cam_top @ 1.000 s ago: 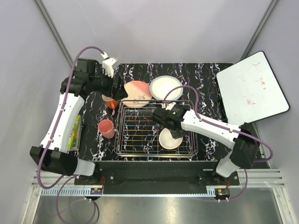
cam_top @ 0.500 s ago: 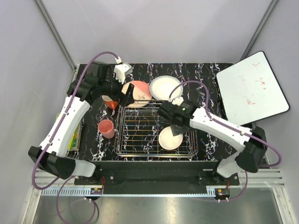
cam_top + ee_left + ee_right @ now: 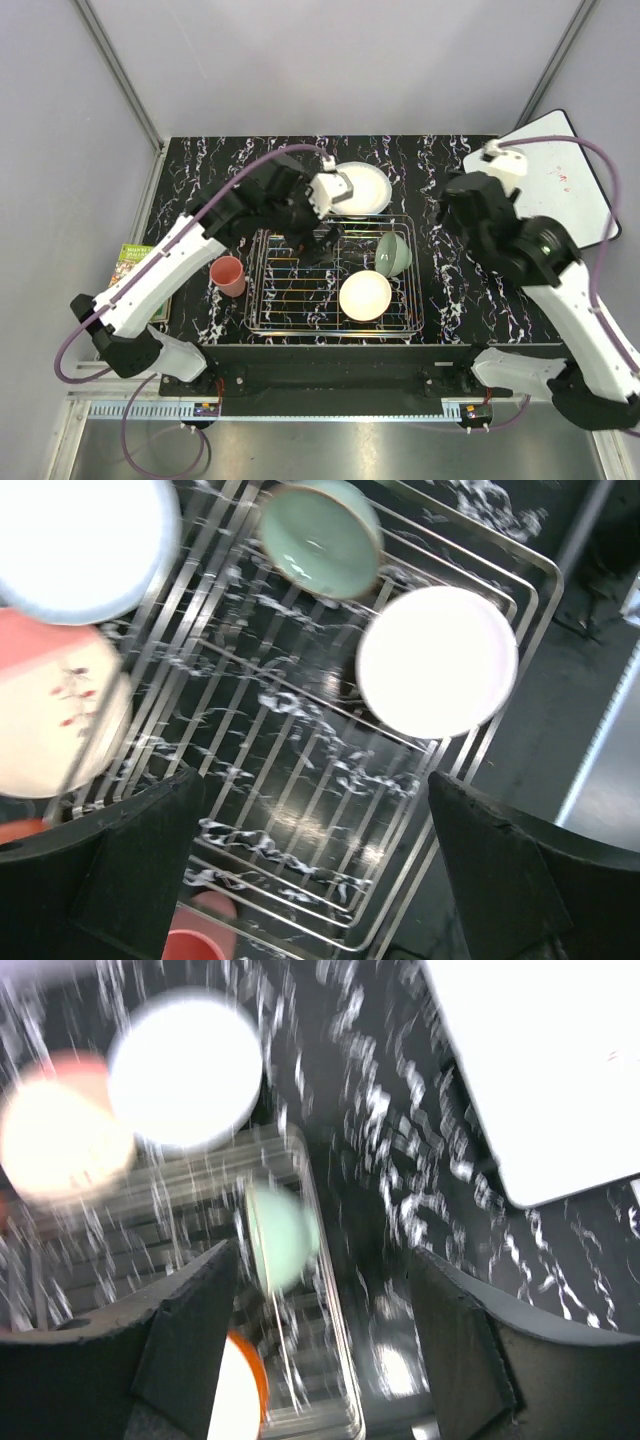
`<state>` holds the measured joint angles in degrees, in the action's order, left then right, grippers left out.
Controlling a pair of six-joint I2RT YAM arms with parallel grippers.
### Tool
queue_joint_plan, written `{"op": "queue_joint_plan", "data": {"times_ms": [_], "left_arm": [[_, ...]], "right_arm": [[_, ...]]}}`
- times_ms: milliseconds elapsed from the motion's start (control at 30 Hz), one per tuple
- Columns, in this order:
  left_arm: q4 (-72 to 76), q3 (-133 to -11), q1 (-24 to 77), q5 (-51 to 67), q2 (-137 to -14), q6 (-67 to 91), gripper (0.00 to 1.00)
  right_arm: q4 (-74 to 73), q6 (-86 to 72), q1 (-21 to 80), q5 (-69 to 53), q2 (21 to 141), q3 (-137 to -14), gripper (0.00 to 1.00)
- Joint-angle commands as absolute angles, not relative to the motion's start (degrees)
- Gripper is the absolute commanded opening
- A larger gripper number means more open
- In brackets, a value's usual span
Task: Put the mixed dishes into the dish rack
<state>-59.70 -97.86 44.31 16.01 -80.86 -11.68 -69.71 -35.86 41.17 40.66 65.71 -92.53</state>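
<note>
Though scrawl blurs, whiteboard (image 3: 540,1070) near dish rack (image 3: 290,300)

Motion blur; glaring white plate (image 3: 185,1068)

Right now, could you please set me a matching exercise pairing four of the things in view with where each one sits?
Things:
1. pale green bowl
2. white plate
3. pink mug
4. green book

Places:
A. close beside the dish rack's left side
B. farthest left of all
C. inside the dish rack, far right corner
D. on the table, beyond the dish rack's far edge

Pairs: 1-C; 2-D; 3-A; 4-B
</note>
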Motion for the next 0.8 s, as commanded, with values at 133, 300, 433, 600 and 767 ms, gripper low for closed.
{"op": "queue_joint_plan", "data": {"times_ms": [133, 300, 433, 600, 767], "left_arm": [[-58.6, -93.4, 54.4, 9.9, -86.6, -3.2, 0.99], [-56.9, -97.8, 59.1, 10.1, -93.1, -0.3, 0.99], [-56.9, -101.3, 62.3, 11.4, -97.3, 2.0, 0.99], [-56.7, -105.4, 63.3, 12.3, -100.6, 2.5, 0.99], [-56.6, -107.8, 63.6, 13.8, -104.5, 2.1, 0.98]], "right_arm": [[-60.7, -41.9, 34.5, 48.4, 60.0, -81.7, 0.76], [-59.8, -42.0, 31.6, 47.0, 58.5, -79.3, 0.77], [-59.3, -39.6, 28.2, 45.4, 59.7, -79.7, 0.77], [-58.0, -38.7, 25.0, 43.5, 59.9, -78.8, 0.77], [-56.8, -38.7, 20.8, 40.3, 61.0, -77.4, 0.77]]}}
